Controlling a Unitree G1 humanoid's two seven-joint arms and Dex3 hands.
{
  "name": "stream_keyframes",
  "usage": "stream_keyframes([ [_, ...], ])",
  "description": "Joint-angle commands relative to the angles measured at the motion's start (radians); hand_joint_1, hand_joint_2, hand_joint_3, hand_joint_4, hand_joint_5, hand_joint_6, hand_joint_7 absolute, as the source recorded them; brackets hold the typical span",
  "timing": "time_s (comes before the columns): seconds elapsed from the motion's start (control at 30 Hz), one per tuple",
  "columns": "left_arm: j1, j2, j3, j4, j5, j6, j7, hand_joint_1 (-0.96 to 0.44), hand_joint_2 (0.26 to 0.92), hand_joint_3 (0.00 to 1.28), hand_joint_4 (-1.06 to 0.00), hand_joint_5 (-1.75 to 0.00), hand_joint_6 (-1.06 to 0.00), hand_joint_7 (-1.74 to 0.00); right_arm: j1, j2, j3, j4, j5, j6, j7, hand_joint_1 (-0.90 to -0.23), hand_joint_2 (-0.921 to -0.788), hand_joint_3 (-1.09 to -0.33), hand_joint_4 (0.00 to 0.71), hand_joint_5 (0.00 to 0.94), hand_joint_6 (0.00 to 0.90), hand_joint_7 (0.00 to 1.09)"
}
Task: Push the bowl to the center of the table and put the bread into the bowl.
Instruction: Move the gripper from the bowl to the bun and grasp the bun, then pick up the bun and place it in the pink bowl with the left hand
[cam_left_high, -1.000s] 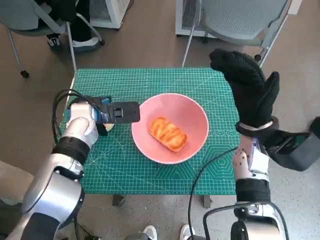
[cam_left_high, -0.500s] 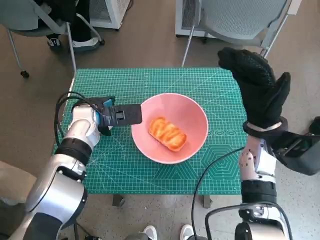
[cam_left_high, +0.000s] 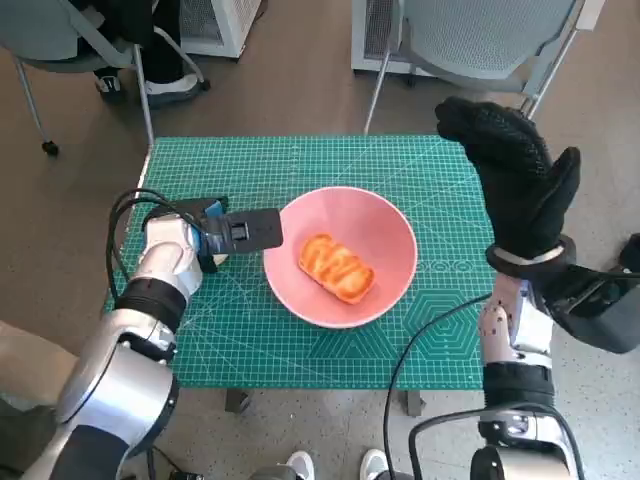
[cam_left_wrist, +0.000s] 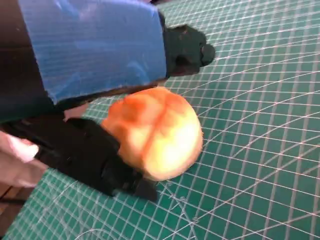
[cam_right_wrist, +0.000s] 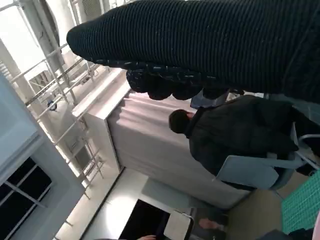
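Note:
A pink bowl (cam_left_high: 400, 225) stands in the middle of the green cutting mat (cam_left_high: 300, 160), and an oblong golden bread (cam_left_high: 337, 267) lies inside it. Just off the bowl's left rim, low over the mat, my left hand (cam_left_high: 215, 232) grips a round bread roll (cam_left_wrist: 155, 132) between its black fingers (cam_left_wrist: 95, 157). From the head view only a pale sliver of that roll (cam_left_high: 219, 258) peeks out under the hand. My gloved right hand (cam_left_high: 515, 180) is raised over the table's right edge, fingers apart, holding nothing.
Grey chairs stand behind the table at the back right (cam_left_high: 480, 40) and back left (cam_left_high: 60, 30). A black cable (cam_left_high: 430, 325) crosses the mat's front right part. A person in dark clothes (cam_right_wrist: 235, 135) sits in the right wrist view's background.
My right hand has barely moved, staying raised. My left hand has edged a little to the right towards the bowl. Bowl and bread inside it have not moved.

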Motion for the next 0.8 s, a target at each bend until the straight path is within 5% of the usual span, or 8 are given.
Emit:
stream_keyframes([
  [0.03,-0.004,-0.01,-0.014,0.008,0.007,0.024,-0.024,-0.32,0.874,0.03,-0.46,-0.76,-0.79,-0.96,0.016,-0.006,0.002,0.007,-0.009,0.013,-0.005,-0.711,-0.921,-0.868,0.125,0.005,0.094,0.39],
  [0.1,0.0,-0.008,-0.015,0.008,0.008,0.027,-0.015,-0.35,0.875,0.02,-0.5,-0.8,-0.82,-1.01,0.015,-0.004,0.003,0.009,-0.011,0.011,-0.006,-0.711,-0.921,-0.869,0.126,0.005,0.095,0.39],
  [0.17,0.002,-0.004,-0.018,0.008,0.01,0.029,-0.003,-0.14,0.902,0.02,-0.62,-1.06,-0.76,-1.0,0.014,-0.002,0.004,0.011,-0.012,0.01,-0.007,-0.711,-0.921,-0.869,0.128,0.006,0.097,0.39],
  [0.27,0.007,0.001,-0.022,0.005,0.014,0.026,0.026,0.02,0.904,0.05,-0.66,-1.13,-0.64,-1.01,0.01,-0.001,0.006,0.015,-0.012,0.011,-0.006,-0.711,-0.921,-0.869,0.129,0.006,0.097,0.38],
  [0.37,0.013,0.006,-0.026,0.003,0.016,0.015,0.058,0.3,0.696,0.47,-0.69,-1.27,-0.41,-0.68,0.006,0.0,0.006,0.018,-0.01,0.015,-0.006,-0.712,-0.921,-0.869,0.132,0.007,0.099,0.38],
  [0.57,0.016,0.017,-0.046,-0.003,0.027,-0.006,0.077,0.4,0.563,0.75,-0.66,-1.41,-0.24,-0.55,0.0,0.003,0.008,0.024,-0.007,0.018,-0.002,-0.715,-0.921,-0.868,0.134,0.007,0.101,0.38],
  [0.8,0.008,0.028,-0.053,-0.011,0.025,-0.013,0.076,0.41,0.525,0.82,-0.67,-1.42,-0.21,-0.53,-0.004,0.01,0.013,0.031,-0.008,0.014,-0.001,-0.714,-0.921,-0.87,0.136,0.007,0.101,0.37],
])
